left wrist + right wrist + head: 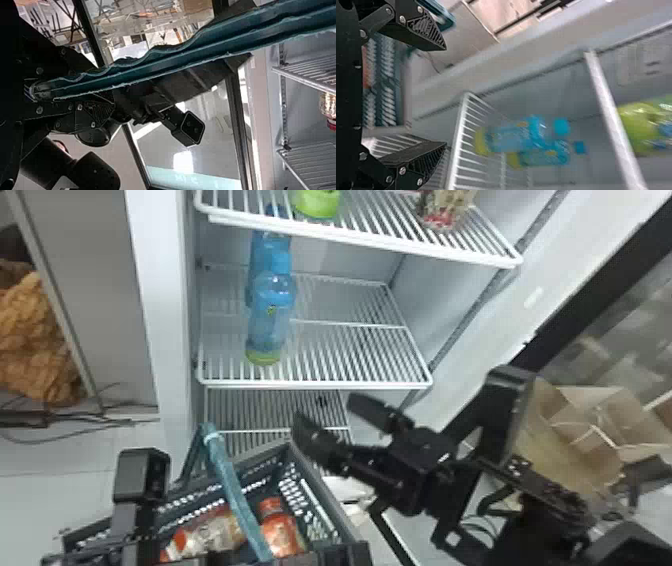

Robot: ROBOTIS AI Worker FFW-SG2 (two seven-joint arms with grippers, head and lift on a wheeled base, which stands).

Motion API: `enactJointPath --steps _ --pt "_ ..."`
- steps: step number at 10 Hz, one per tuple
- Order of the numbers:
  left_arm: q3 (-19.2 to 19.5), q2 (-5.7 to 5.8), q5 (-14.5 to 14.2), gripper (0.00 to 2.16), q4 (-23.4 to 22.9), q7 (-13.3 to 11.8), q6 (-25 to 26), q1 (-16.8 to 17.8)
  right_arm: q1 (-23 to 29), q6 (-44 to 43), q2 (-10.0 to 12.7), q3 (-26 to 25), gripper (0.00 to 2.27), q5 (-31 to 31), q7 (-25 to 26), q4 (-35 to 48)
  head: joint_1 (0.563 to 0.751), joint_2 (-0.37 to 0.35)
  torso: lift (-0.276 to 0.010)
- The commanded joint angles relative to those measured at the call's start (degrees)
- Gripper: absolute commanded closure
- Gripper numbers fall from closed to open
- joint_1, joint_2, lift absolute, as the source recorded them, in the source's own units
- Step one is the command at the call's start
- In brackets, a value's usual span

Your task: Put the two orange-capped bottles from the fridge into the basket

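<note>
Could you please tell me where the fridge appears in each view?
Head view: the fridge, upper middle, beyond the right gripper.
Left wrist view: its inner wall, beyond the teal handle.
Right wrist view: its interior, beyond the open fingers.
Shared landmark: its white wire shelves.

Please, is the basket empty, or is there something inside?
Not empty: in the head view, orange-capped bottles lie inside the basket.

The middle shelf (350, 384) has room right of the obstructing blue bottles (271, 320).
</note>
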State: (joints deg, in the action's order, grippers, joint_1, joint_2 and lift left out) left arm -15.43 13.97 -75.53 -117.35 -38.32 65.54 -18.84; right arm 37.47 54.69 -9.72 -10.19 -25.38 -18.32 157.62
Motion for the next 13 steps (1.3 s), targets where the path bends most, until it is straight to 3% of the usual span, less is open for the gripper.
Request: enactJointPath --steps 1,4,7,13 --pt "0.00 0.00 0.12 1.17 0.00 0.00 -0.01 0.00 1.90 -13.77 0.67 0.02 0.24 1.39 1.01 -2.44 0.695 -0.350 -0.235" --pt "0.12 0.00 0.12 1.17 0.00 0.00 -0.01 0.00 5.00 -40.06 2.95 -0.67 0.24 7.56 3.73 -10.18 0.695 -0.350 -0.235" --pt "0.23 -0.09 0.46 1.17 0.00 0.08 -0.01 0.00 6.54 -52.86 4.53 -0.32 0.24 11.56 6.72 -18.05 0.695 -0.350 -0.235" --pt "0.57 -0.26 0.23 1.17 0.00 0.08 -0.01 -0.42 6.12 -53.84 5.06 -0.44 0.24 11.45 6.72 -22.13 0.695 -0.350 -0.235"
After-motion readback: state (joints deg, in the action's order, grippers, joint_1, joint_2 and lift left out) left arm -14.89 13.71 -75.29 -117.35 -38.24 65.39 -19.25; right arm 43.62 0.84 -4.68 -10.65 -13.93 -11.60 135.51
